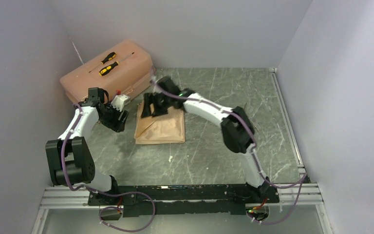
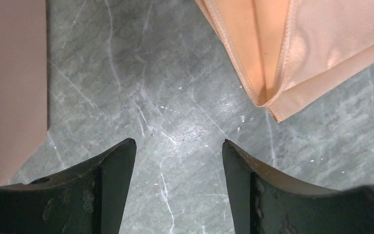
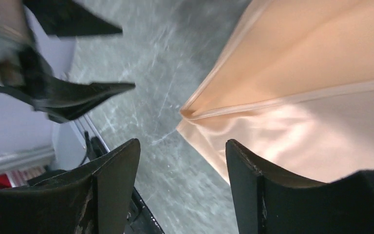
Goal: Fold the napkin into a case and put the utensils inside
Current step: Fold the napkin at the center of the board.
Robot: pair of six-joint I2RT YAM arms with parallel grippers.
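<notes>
The peach-tan satin napkin (image 1: 160, 127) lies folded flat on the marble table as a rough oblong with a diagonal edge. My right gripper (image 1: 151, 110) is open over its far left corner; in the right wrist view (image 3: 182, 141) the right finger is above the cloth (image 3: 302, 97) and the left finger is above bare table. My left gripper (image 1: 119, 120) is open and empty just left of the napkin, whose corner (image 2: 282, 48) shows at the upper right of the left wrist view (image 2: 177, 141). No utensils are in view.
A pink plastic toolbox (image 1: 108, 70) stands at the back left with two yellow-and-black screwdrivers (image 1: 108, 63) on its lid; its side shows in the left wrist view (image 2: 9, 87). Grey walls close in the table on the left, back and right.
</notes>
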